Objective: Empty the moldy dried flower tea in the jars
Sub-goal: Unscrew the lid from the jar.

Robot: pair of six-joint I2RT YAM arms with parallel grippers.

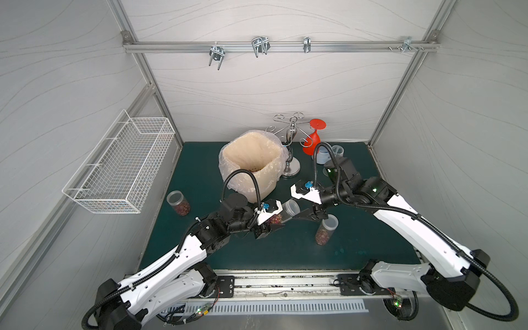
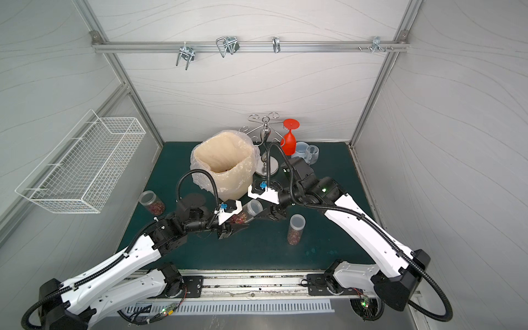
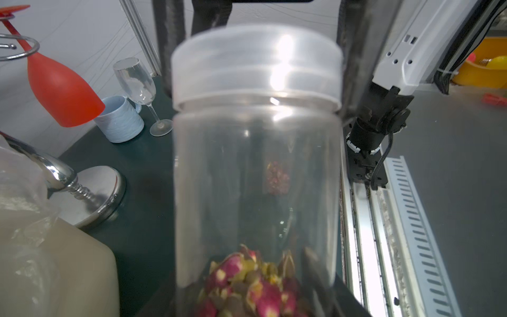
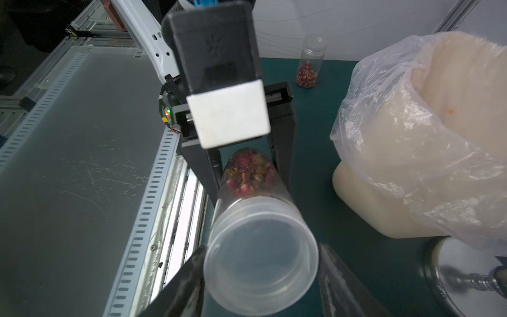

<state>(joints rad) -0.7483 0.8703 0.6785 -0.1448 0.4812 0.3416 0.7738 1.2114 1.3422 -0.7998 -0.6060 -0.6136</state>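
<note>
The clear cylindrical plastic jar (image 1: pixel 283 214), smooth-walled and capped by a translucent round lid (image 4: pixel 260 263) with a stepped rim, is held off the dark green matte worktop (image 1: pixel 257 251), above its middle and just in front of the bin. Crumbly reddish-pink dried flower tea (image 3: pixel 247 288), small buds and bits, is heaped at the jar's base end. The left gripper (image 1: pixel 275 220) is clamped on that base end, its black fingers (image 4: pixel 210 175) pressing opposite sides of the wall right where the tea lies. The jar lies on its side with its long axis roughly along the worktop's near edge. Its base points toward the left edge and its lid toward the right edge. The right gripper (image 4: pixel 262 247) meets it head-on, its dark fingers flanking the lid closely on both sides, but I cannot tell whether they press it. Two more jars stand upright on the worktop, both with reddish tea at the bottom: a short clear jar (image 1: pixel 178 203) near the left edge and a tall narrow lidded jar (image 1: pixel 325 230) close beside the right gripper, on its near-edge side. Toward the back edge stand a cream plastic bin (image 1: pixel 265 188) lined with a crinkled clear bag (image 1: pixel 225 171), a chrome stemware rack (image 1: pixel 291 168) carrying an inverted red glass (image 1: pixel 313 143), and a pale blue mug (image 1: pixel 321 155).
</note>
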